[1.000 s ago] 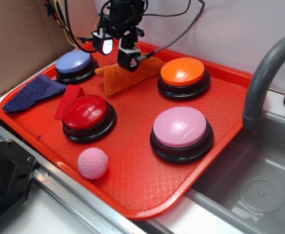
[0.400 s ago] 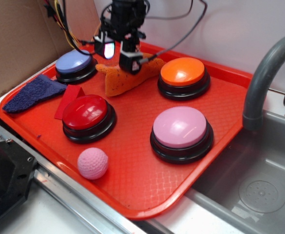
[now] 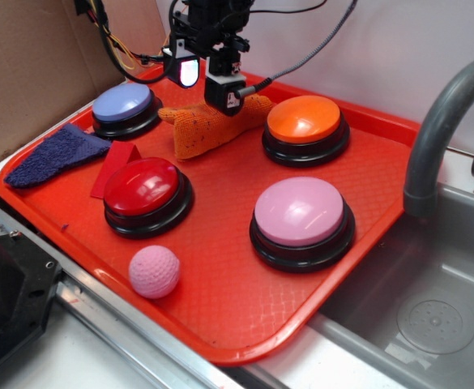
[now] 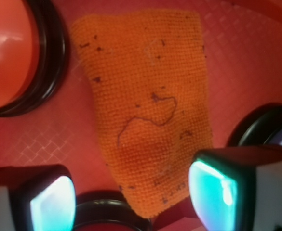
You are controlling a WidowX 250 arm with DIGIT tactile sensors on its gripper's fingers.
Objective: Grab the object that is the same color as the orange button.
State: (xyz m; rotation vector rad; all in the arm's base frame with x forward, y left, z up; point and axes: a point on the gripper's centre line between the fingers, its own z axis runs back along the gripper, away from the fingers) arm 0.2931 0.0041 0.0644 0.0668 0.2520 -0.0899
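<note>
While it lies flat on the tray, the task's thing comes first:

Orange rag (image 4: 148, 110): a wrinkly terry-cloth piece with a fine looped weave, small dark flecks and a loose dark thread curling across its middle; it lies toward the tray's far edge, between the blue-topped button and the orange button, not lifted.
Gripper (image 3: 208, 77): hangs directly over the far part of the rag; its fingers stand apart, one on each side of the cloth in the wrist view, their pads (image 4: 51, 204) glowing pale cyan; nothing is clamped between them, and contact with the cloth cannot be told.
Orange button (image 3: 305, 119): a round dome with a glossy orange top on a black base, just beside the rag, near the tray's far right edge.
Blue-topped button (image 3: 123, 103): the same dome shape, at the far left corner.
Red-topped button (image 3: 145, 185): glossy dome, near the left edge, nearer than the rag.
Pink-topped button (image 3: 301, 211): dome toward the tray's right edge.
Flat red piece (image 3: 113, 166): thin, beside the red-topped button.
Dark blue cloth (image 3: 52, 155): fuzzy, draped at the left corner.
Pink ball (image 3: 154, 271): knitted texture, near the front edge.
Tray (image 3: 245, 312): red plastic with a diamond-patterned surface.
Writing: none readable.
</note>
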